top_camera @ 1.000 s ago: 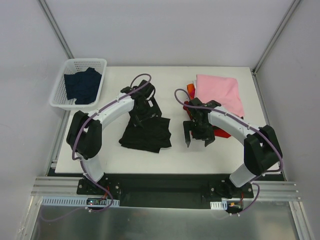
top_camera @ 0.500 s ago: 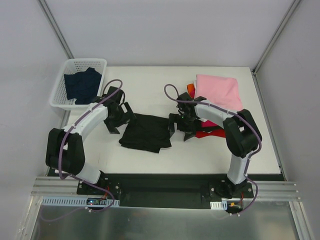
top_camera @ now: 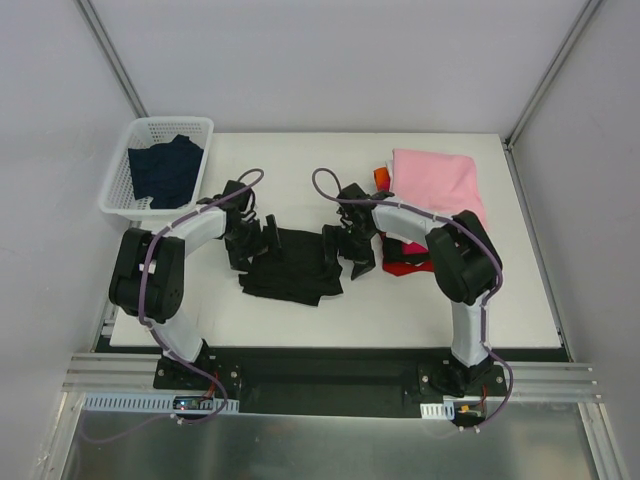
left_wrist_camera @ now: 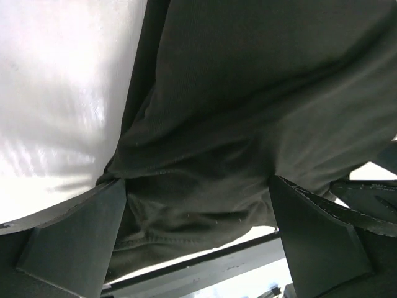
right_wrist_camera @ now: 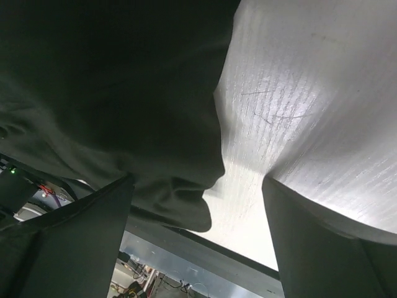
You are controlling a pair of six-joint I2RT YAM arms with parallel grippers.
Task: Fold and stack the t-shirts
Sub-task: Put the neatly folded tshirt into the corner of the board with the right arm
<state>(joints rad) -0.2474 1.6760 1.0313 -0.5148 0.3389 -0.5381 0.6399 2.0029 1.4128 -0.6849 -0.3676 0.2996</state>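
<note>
Both arms have swung in to the black tee [top_camera: 297,268] at frame centre. The left gripper [top_camera: 262,243] straddles its left edge and the right gripper [top_camera: 346,254] its right, both wide open and gripping nothing yet. A two-sided pinch for the next fold looks likely.

Readable text, labels, brands, numbers, signs: none legible in any view, the crumpled black cloth t-shirt [top_camera: 292,268] included.
</note>
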